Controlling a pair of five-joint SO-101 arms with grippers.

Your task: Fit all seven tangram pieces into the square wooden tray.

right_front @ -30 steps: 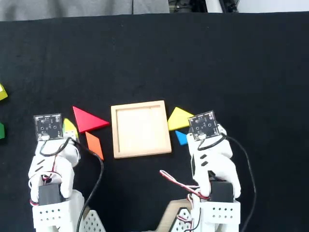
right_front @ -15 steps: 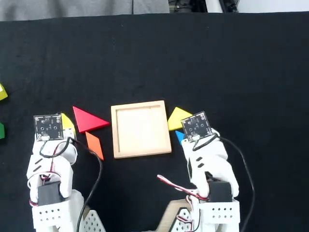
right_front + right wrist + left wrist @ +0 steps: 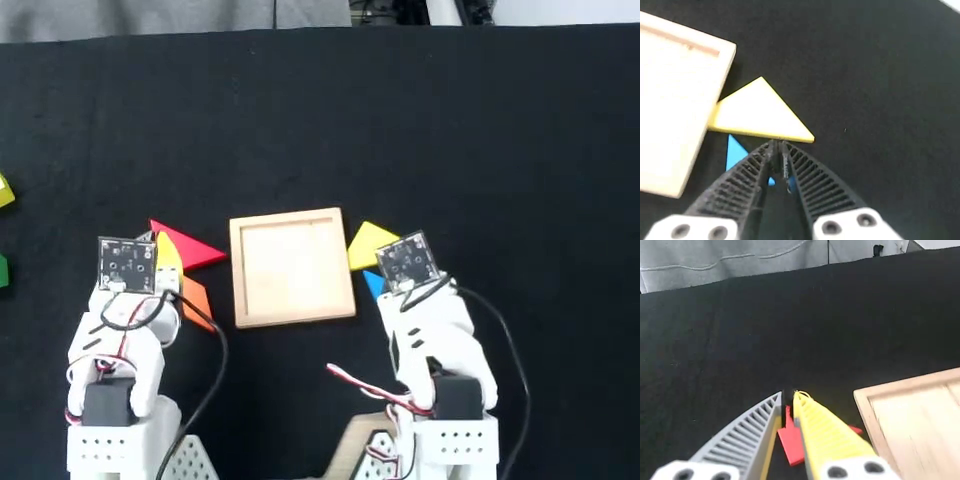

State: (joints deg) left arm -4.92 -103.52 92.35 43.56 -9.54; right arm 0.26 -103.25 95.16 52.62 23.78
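Wooden tray (image 3: pixel 238 270) flat between red triangle (image 3: pixel 190 250), orange piece (image 3: pixel 197 296), yellow triangle (image 3: pixel 368 243), blue piece (image 3: pixel 375 283)

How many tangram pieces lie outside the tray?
6: red triangle and orange piece left of the tray; yellow triangle and blue piece right of it; yellow piece and green piece far left. Another may be hidden.

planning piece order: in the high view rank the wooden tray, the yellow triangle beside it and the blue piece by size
1. wooden tray
2. yellow triangle
3. blue piece, though the right arm covers part of it, so last place is unsure
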